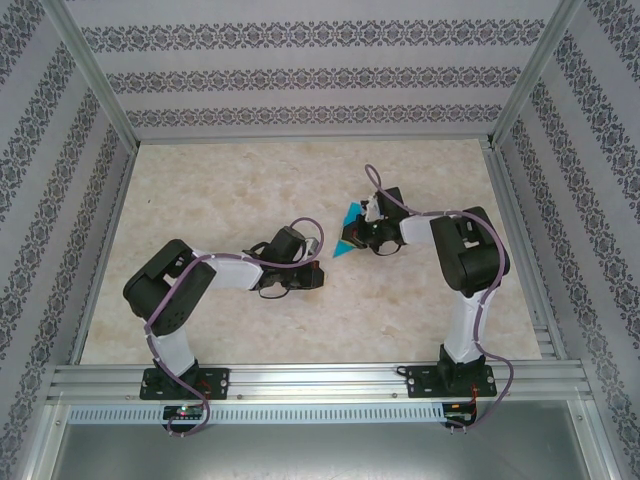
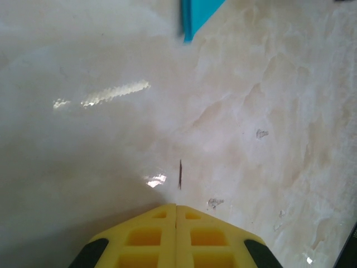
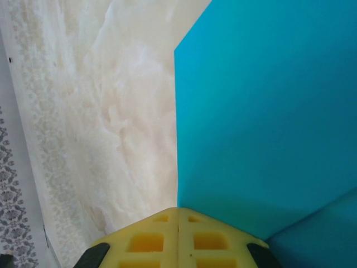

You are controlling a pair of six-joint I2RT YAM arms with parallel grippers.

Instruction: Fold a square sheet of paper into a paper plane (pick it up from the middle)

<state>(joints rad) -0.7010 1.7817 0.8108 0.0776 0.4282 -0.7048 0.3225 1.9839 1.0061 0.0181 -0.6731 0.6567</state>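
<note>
The left hand (image 2: 176,207) is closed on nothing over the worktop (image 2: 268,100); the right hand (image 3: 178,211), closed, meets the folded blue paper (image 3: 262,111), perhaps pressing it

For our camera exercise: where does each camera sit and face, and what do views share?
Top external: above, behind the arms, looking down at the table; left gripper, right gripper.
Left wrist: low over the table, facing down at it; own shut fingers.
Right wrist: close over the teal paper; own shut fingers.
Shared: the teal paper.
</note>
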